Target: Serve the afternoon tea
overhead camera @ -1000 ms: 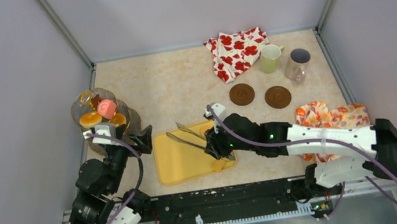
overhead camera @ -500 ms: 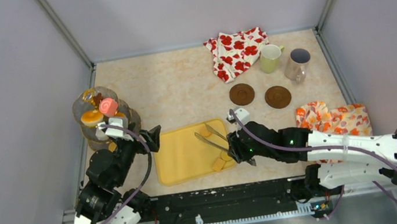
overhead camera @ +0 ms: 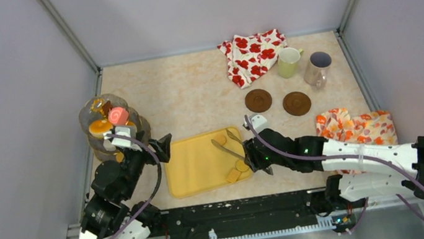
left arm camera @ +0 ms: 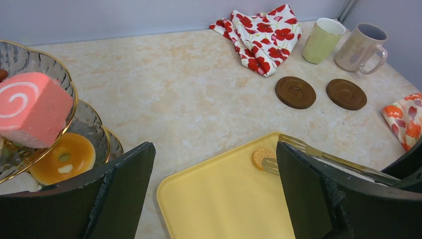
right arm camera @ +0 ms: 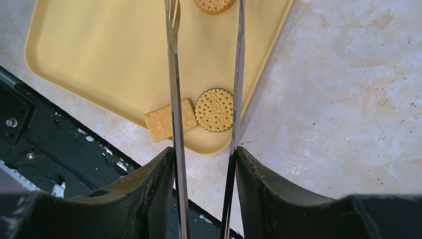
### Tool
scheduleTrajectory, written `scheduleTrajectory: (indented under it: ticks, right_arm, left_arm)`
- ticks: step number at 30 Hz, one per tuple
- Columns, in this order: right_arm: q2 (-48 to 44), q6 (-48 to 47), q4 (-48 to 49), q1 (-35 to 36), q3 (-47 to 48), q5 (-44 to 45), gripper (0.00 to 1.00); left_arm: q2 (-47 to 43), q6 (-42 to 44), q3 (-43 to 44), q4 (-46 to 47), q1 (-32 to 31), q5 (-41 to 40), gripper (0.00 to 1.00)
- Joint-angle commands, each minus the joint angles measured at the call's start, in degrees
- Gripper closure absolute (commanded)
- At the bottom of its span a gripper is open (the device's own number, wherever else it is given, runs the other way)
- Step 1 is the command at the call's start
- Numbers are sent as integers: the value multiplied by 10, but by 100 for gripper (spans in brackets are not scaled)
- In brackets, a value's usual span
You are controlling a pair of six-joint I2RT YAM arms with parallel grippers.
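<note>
A tiered glass stand at the left holds a pink swirl roll and an orange tart. Three biscuits lie on the yellow tray: a round one beside a square one near the front right corner, and a round one at the far right. My right gripper is shut on the metal tongs, whose open tips reach over the far biscuit. My left gripper is open and empty between stand and tray. A pale-yellow mug and a greyish mug stand at the back right.
Two brown coasters lie in front of the mugs. A red-flowered cloth lies at the back. An orange-flowered cloth lies at the right under my right arm. Grey walls enclose the table.
My right gripper has carried the tongs from the tray's middle to its right side, uncovering the biscuits. My left gripper has stayed nearly still beside the stand.
</note>
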Motion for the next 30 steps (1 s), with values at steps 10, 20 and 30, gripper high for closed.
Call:
scheduleTrajectory:
  ticks: [10,20,30]
  right_arm:
    - [30,-16,65,-17,-17,-7,55]
    - [45,-18,87,-22,-26,-17,55]
    - [60,-27,85,-23,-19,-18,58]
  left_arm:
    - [-8,8,-3,27,1,1,1]
    - [-10,6,-3,26,1,-1,1]
    - [-10,6,-2,26,2,-3,1]
